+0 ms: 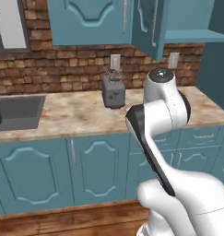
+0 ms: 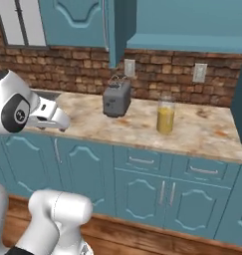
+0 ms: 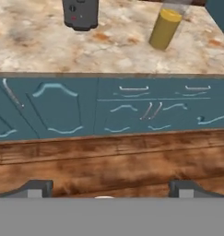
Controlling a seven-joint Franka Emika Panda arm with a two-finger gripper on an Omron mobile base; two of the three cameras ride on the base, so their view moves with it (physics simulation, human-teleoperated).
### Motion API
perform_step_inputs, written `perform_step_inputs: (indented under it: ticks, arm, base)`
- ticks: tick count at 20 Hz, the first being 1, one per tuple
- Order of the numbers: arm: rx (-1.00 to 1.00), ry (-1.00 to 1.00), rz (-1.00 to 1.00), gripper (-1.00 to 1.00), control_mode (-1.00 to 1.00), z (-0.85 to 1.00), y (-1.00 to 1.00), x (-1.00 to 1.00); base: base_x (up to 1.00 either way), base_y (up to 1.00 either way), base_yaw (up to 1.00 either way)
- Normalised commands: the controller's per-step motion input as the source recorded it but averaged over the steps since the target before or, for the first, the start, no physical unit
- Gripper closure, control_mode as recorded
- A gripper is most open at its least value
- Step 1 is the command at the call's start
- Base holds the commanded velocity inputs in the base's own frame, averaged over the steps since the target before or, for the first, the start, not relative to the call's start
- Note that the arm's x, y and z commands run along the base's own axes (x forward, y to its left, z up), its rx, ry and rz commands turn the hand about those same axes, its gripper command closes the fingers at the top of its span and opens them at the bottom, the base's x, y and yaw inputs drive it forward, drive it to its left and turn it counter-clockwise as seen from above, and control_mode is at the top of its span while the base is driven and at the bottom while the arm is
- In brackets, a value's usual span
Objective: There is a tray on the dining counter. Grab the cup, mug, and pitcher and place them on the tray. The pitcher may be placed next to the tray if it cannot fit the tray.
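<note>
- The pitcher [image 2: 165, 115] is seen right of centre in the right base view, upright on the kitchen counter [image 2: 202, 134]; in the hand view it sits at the upper right, beside the toaster [image 3: 80, 13] at the top.
- The gripper [image 3: 111, 188] is held well apart from the counter, above the wooden floor [image 3: 109, 159] in front of the teal cabinets [image 3: 132, 108].
- The fingertips [image 3: 37, 188] are spread wide at the bottom of the hand view, and nothing is held between them.
- The step in hand is judged to be the approach to the pitcher; no grasp has been made yet.
- Next, the gripper would need to be brought up and forward to counter height, with the open jaws set around the pitcher's body.
</note>
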Motion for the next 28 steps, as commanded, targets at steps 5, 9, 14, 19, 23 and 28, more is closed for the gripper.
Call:
perform_step_inputs:
  ticks: [5, 9, 14, 19, 23, 28]
  arm:
    - [0.00, 0.00, 0.00, -1.00, 1.00, 0.00, 0.00, 0.00]
    - [0.00, 0.00, 0.00, -1.00, 1.00, 0.00, 0.00, 0.00]
    - [0.00, 0.00, 0.00, -1.00, 1.00, 0.00, 0.00, 0.00]
    - [0.00, 0.00, 0.00, -1.00, 1.00, 0.00, 0.00, 0.00]
    - [0.00, 0.00, 0.00, -1.00, 1.00, 0.00, 0.00, 0.00]
    - [0.00, 0.00, 0.00, -1.00, 1.00, 0.00, 0.00, 0.00]
  base:
    - [0.14, -1.00, 0.24]
    - [0.28, -0.98, 0.21]
    - [0.66, -0.71, 0.17]
    - [0.77, -0.50, 0.14]
    - [0.71, -0.54, 0.12]
    - [0.76, -0.42, 0.12]
